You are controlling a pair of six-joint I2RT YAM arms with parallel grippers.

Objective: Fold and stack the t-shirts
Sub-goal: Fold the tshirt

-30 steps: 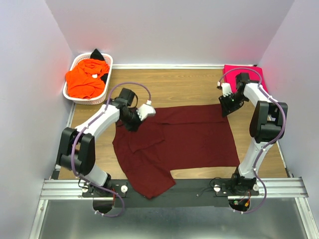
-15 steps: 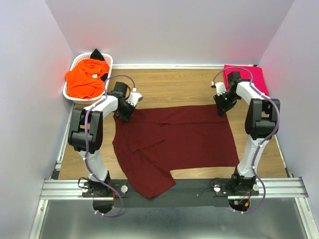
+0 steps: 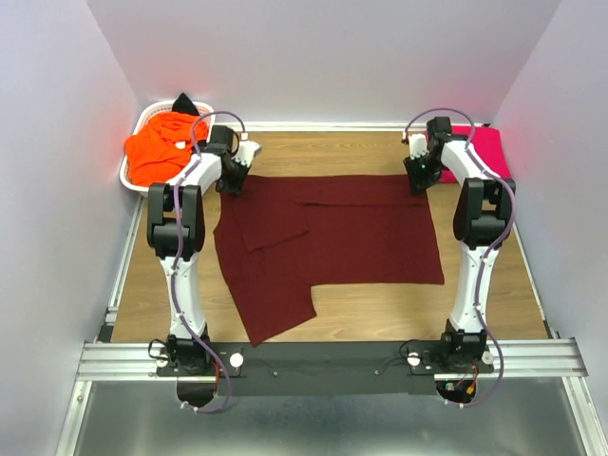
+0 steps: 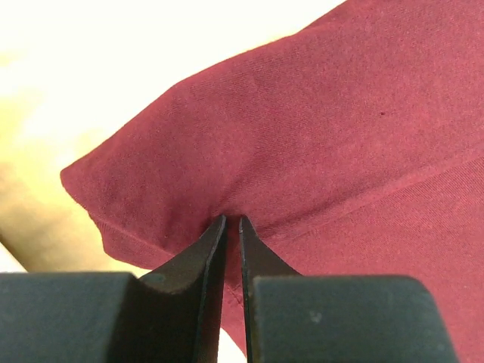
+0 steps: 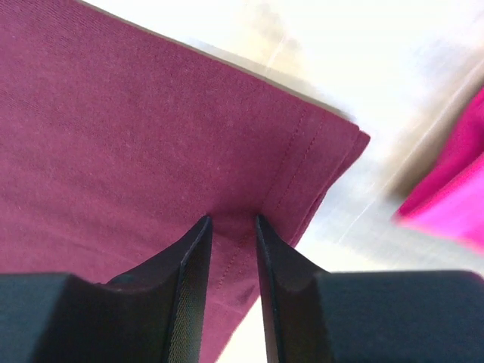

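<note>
A dark maroon t-shirt [image 3: 342, 237] lies spread flat across the middle of the wooden table, one sleeve folded in at the left. My left gripper [image 3: 231, 182] is shut on the shirt's far left corner; the left wrist view shows its fingertips [image 4: 233, 219] pinching a pucker of maroon cloth [image 4: 318, 136]. My right gripper [image 3: 415, 183] is at the far right corner. In the right wrist view its jaws [image 5: 232, 219] stand a little open at the stitched hem of the maroon cloth [image 5: 136, 136]. A bright pink t-shirt [image 3: 480, 147] lies folded at the far right.
A white lattice basket [image 3: 144, 120] stands at the far left corner, holding an orange t-shirt [image 3: 161, 147] and a black one [image 3: 185, 103]. Pale walls close in the table on three sides. The pink t-shirt [image 5: 454, 189] shows just beyond the right gripper.
Both grippers have moved toward the far wall, dragging the maroon shirt with them. Its near end has slid off the black front rail onto the wood, and the cloth lies flatter.
</note>
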